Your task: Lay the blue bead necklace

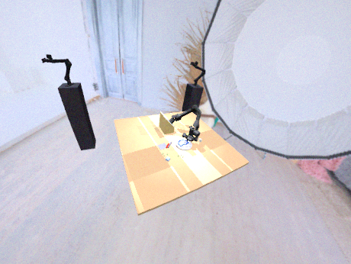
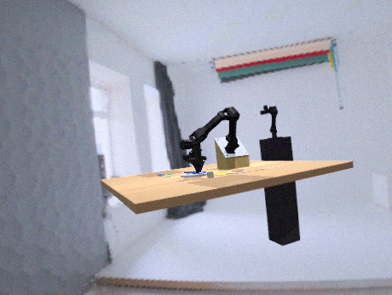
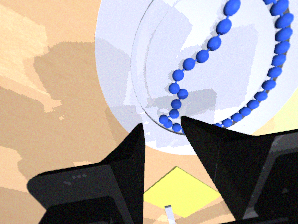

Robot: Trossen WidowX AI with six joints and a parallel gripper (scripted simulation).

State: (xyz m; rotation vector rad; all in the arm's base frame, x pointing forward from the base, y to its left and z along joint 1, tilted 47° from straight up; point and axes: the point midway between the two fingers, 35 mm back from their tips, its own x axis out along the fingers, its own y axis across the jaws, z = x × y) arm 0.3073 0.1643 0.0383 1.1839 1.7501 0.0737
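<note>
Gripper (image 1: 188, 140) (image 2: 198, 171) (image 3: 161, 123): fingertips apart, nothing between them; low at the board's near rim in wrist view.
Necklace whereabouts: on the round bead board (image 1: 178, 147) (image 2: 185, 175) (image 3: 114, 65); right-hand run follows the groove, left run cuts across the inner disc.
Step in hand: letting go of the strand's near bend, I judge. Spread gently, rise straight, clear the beads before swinging. Next, nip the stray run low and ease it outward, bead by bead, without dragging the seated part.
Blue bead necklace (image 1: 185, 143) (image 3: 202, 56): glossy round beads, closely strung; small kink near the bottom.
</note>
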